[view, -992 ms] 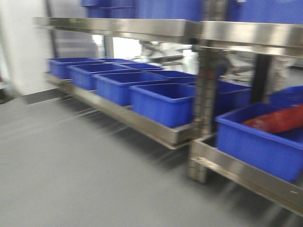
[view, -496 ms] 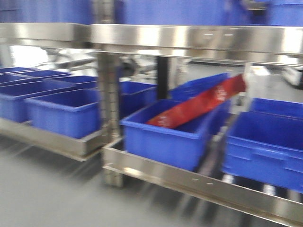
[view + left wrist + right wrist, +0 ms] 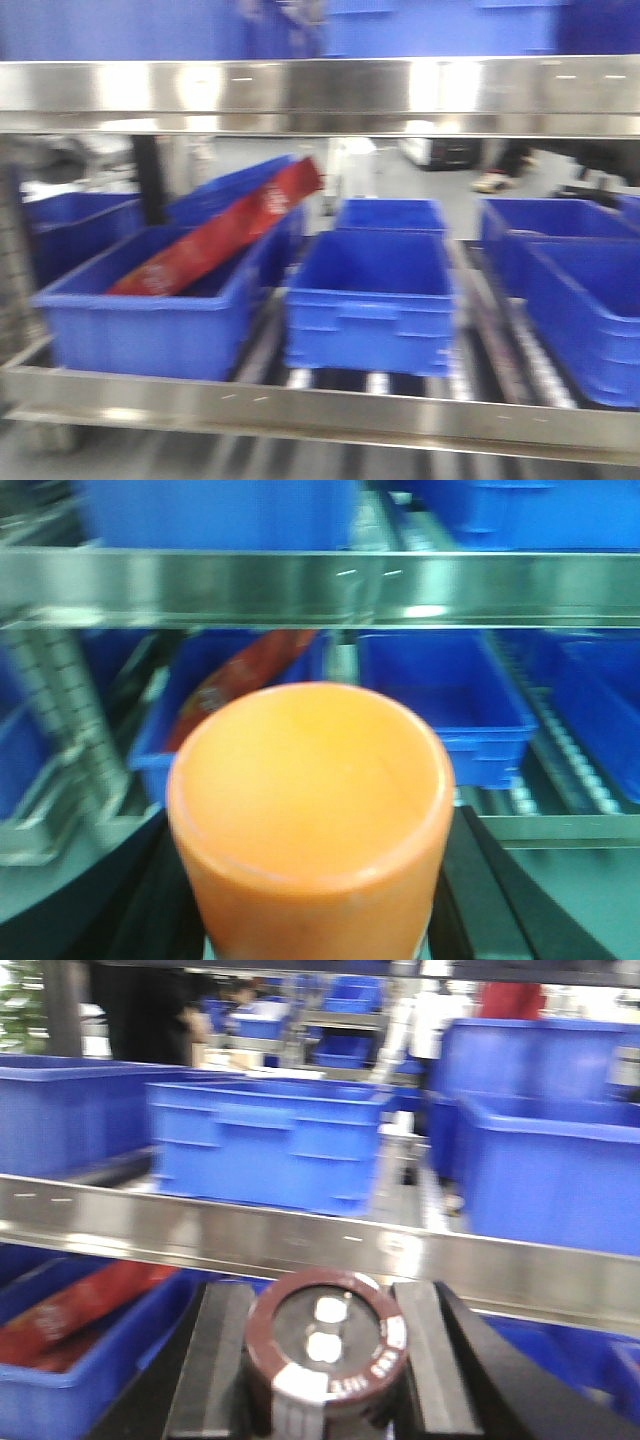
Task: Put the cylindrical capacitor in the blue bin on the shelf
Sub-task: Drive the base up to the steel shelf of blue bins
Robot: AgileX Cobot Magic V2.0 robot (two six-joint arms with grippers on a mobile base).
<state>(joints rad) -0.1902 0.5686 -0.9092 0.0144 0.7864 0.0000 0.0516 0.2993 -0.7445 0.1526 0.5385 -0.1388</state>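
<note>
The cylindrical capacitor (image 3: pixel 325 1345), dark brown with a pale stripe and two bright terminals on its end, sits between the black fingers (image 3: pixel 215 1360) of my right gripper (image 3: pixel 325 1352), which is shut on it. It is held in front of the shelf's shiny steel rail (image 3: pixel 300 1240), with a blue bin (image 3: pixel 265 1140) just beyond. My left gripper (image 3: pixel 310 890) is shut on a big orange cup (image 3: pixel 310 800) that hides most of its jaws. In the front view the shelf (image 3: pixel 320 410) carries an empty blue bin (image 3: pixel 370 300) at centre. Neither gripper shows there.
A red packet (image 3: pixel 220 240) leans in the left blue bin (image 3: pixel 140 330). More blue bins stand at the right (image 3: pixel 590 300) and on the upper level behind a steel rail (image 3: pixel 320 95). White roller tracks (image 3: pixel 375 382) run under the bins. Grey floor lies below.
The front view has swept right along the shelf. The bin with the red packet has slid from the frame's right to its left, and the shelf now faces me squarely.
</note>
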